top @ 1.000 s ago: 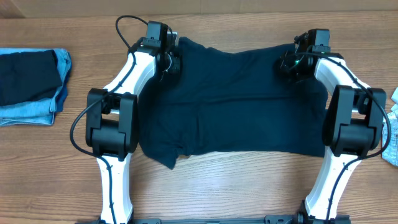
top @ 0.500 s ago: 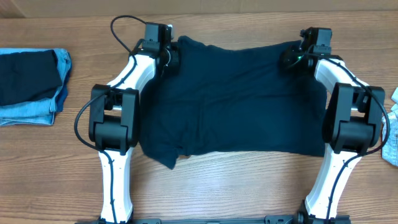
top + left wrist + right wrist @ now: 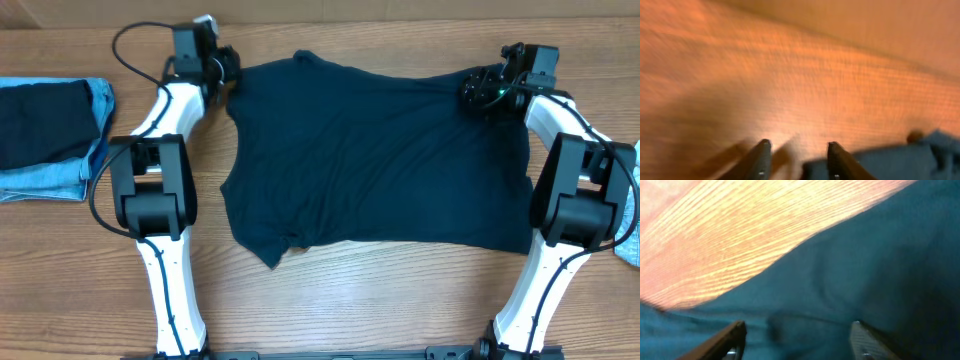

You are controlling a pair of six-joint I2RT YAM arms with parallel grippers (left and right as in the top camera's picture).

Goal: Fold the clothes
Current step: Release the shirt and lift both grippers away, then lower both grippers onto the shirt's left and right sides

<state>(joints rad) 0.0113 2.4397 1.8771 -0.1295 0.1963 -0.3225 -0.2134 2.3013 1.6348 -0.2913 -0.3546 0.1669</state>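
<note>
While viewed from overhead, spread across the middle of the brown wooden table [image 3: 350,310]: plain dark navy cloth shirt [image 3: 380,170], mostly flat, rumpled, near-left corner curled under. Just off its far-left edge, left gripper [image 3: 222,68]; on its far-right corner, right gripper [image 3: 482,90], probably placed for smoothing before folding. From the left wrist: fingers [image 3: 762,156] partly apart, empty, over bare wood. From the right wrist: fingers [image 3: 727,339] wide apart, empty, above cloth.

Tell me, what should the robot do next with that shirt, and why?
Probably lift both end effectors up and away from the navy shirt: the left one hangs open over bare table, while the right end effector is open above the cloth.
</note>
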